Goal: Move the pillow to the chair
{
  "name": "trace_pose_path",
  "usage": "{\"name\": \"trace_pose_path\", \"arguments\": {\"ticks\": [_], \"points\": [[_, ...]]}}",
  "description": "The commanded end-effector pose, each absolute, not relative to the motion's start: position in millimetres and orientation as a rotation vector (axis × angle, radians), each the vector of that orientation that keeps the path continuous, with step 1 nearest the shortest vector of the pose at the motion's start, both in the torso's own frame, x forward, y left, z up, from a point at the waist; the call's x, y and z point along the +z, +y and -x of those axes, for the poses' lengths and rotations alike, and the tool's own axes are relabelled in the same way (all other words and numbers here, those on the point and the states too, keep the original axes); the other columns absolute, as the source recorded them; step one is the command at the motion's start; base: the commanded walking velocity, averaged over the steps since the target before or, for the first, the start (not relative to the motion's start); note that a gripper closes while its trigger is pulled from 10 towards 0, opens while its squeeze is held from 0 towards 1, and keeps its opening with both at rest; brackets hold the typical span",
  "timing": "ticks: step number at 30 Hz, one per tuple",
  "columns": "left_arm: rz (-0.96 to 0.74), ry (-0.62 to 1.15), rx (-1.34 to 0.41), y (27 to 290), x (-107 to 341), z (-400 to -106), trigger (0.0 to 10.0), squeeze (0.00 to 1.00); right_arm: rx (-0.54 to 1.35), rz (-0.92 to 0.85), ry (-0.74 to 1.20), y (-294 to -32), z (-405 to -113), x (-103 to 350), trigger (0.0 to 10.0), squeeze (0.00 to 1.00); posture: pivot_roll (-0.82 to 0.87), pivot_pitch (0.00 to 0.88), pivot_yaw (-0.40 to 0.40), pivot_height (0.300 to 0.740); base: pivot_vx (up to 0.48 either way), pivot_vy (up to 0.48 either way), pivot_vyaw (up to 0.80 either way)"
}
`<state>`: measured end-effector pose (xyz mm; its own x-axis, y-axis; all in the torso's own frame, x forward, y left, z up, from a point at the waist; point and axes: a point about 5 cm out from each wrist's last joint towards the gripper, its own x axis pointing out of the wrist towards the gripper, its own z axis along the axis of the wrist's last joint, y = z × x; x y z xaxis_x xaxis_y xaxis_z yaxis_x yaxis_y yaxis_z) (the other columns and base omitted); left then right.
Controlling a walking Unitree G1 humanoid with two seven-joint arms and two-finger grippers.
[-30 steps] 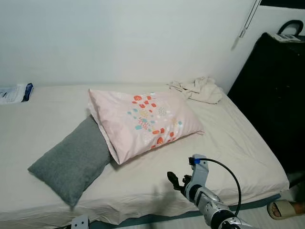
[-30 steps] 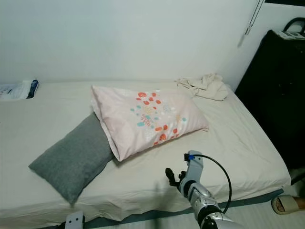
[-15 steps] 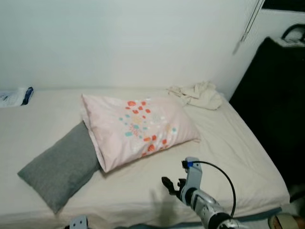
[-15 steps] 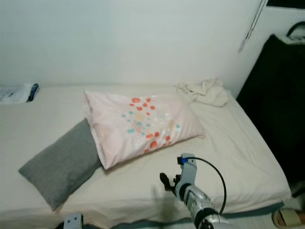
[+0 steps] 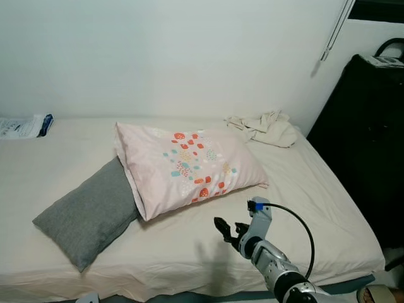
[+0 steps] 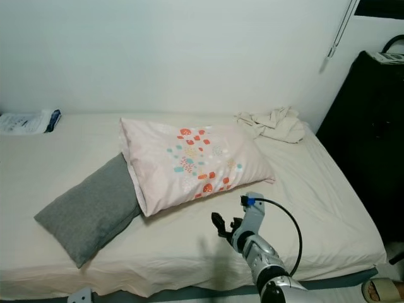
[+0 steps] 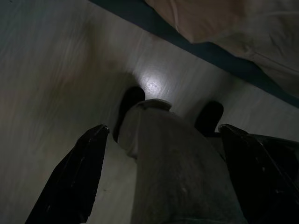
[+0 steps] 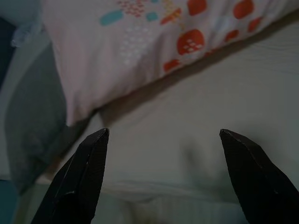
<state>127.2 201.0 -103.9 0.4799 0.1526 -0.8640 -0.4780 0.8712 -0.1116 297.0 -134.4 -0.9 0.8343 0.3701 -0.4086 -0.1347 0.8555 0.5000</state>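
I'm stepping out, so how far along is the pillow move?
Nothing is done yet: the pink pillow lies on the bed, overlapping the grey pillow. In hand: the right gripper is open and short of it. Grasping and carrying remain.

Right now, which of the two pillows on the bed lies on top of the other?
The pink patterned pillow. Its left edge rests over the plain grey pillow, which lies flat on the bed beneath it.

The pillow (image 5: 189, 165) sits mid-bed (image 5: 315, 189), overlapping a cushion (image 5: 88, 211) on its left. Crumpled cloth (image 5: 265, 127) lies behind-right by the wall; right pincer (image 5: 228, 232) hovers near the bed's front edge.
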Motion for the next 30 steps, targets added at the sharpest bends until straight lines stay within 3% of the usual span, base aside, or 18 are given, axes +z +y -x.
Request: {"name": "trace_pose_path", "arguments": {"ticks": [1,9,20,30], "points": [[0.366,1.004,0.409,203.3,-103.8,-126.6,10.0,0.0,0.271,-0.492,0.497,-135.2,-299.3,1.8,10.0,0.0,-0.06,0.062,-0.063,0.74,0.304,0.0,0.0],[0.368,1.001,0.402,203.7,-103.5,-127.5,10.0,0.0,0.281,-0.502,0.504,-130.2,-297.3,-0.1,10.0,0.0,-0.06,0.067,-0.055,0.74,0.291,0.0,0.0],[0.381,0.99,0.424,205.4,-103.0,-127.8,10.0,0.0,0.285,-0.49,0.496,-132.4,-302.6,4.9,10.0,0.0,-0.06,0.078,-0.044,0.74,0.0,0.0,0.0],[0.362,0.942,0.523,223.1,-98.8,-128.8,10.0,0.0,0.172,-0.712,0.407,-155.2,-321.0,24.5,10.0,0.0,-0.05,0.086,-0.03,0.74,0.0,0.0,0.0]]}}
